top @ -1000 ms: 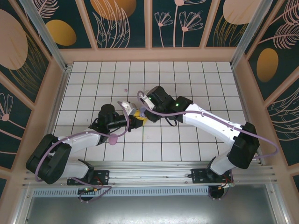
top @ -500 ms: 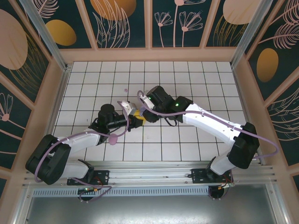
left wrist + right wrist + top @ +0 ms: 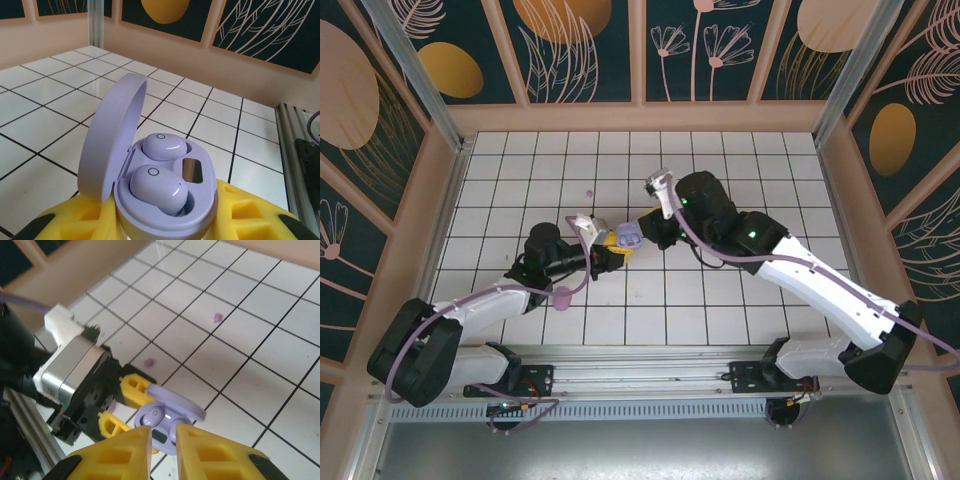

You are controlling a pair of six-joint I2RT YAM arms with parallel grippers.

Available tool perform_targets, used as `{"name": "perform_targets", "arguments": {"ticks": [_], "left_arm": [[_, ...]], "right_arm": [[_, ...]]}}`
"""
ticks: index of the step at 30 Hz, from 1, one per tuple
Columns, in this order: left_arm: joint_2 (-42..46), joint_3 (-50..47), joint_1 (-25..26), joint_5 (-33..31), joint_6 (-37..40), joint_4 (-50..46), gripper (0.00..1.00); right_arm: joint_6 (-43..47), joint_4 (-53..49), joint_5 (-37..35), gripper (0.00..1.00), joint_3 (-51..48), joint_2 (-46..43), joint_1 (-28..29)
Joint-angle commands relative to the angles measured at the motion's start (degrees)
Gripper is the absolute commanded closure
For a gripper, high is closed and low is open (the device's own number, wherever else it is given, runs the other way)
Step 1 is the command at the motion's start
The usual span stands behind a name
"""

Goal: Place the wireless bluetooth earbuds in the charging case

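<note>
Midway across table, left gripper [image 3: 165, 226] clamps open case [image 3: 199, 201], both lavender buds [image 3: 157, 187] seated inside. Right gripper [image 3: 165, 440] hovers just above, fingers narrowly parted, nothing between. Risk: descending fingers clip lid, tip case, pop buds out. Pink spots toward far edge.

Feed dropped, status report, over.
Left gripper shut on open case. Right gripper barely open, empty, above it. Both lavender earbuds seated. Two pink spots on tiles.
</note>
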State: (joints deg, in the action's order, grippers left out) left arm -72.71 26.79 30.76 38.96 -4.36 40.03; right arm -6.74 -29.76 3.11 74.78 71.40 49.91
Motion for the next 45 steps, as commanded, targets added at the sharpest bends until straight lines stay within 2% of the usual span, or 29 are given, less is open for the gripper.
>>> {"name": "perform_targets", "arguments": {"ticks": [1, 7, 13, 21, 29, 40, 45], "left_arm": [[2.18, 1.3, 0.17, 1.36, -1.2, -0.11, 1.0], [4.01, 1.56, 0.17, 2.61, -0.91, -1.4, 1.0], [4.16, 2.3, 0.12, 4.01, -1.35, -1.44, 1.0], [2.66, 1.86, 0.16, 5.03, -4.15, 3.87, 1.0], [2.66, 2.31, 0.09, 4.91, -4.66, 4.25, 1.0], [2.55, 1.95, 0.16, 4.72, -6.87, 6.99, 1.0], [2.74, 1.87, 0.17, 4.24, -6.98, 7.23, 1.0]], "right_arm": [[-6.45, 4.5, 6.08, 0.8, -2.47, -0.47, -3.98], [-12.96, 10.26, 15.96, 0.81, -5.11, 0.57, -9.34], [-13.16, 10.49, 19.01, 0.8, -5.39, 2.98, -9.72], [-14.35, 13.86, 20.82, 0.78, -5.7, 5.54, -9.74], [-13.83, 13.48, 22.58, 0.78, -6.61, 5.69, -9.7], [-15.22, 13.37, 21.57, 0.77, -10.31, 1.06, -9.74], [-17.55, 16.9, 20.62, 0.78, -13.49, -2.15, -9.79]]}}
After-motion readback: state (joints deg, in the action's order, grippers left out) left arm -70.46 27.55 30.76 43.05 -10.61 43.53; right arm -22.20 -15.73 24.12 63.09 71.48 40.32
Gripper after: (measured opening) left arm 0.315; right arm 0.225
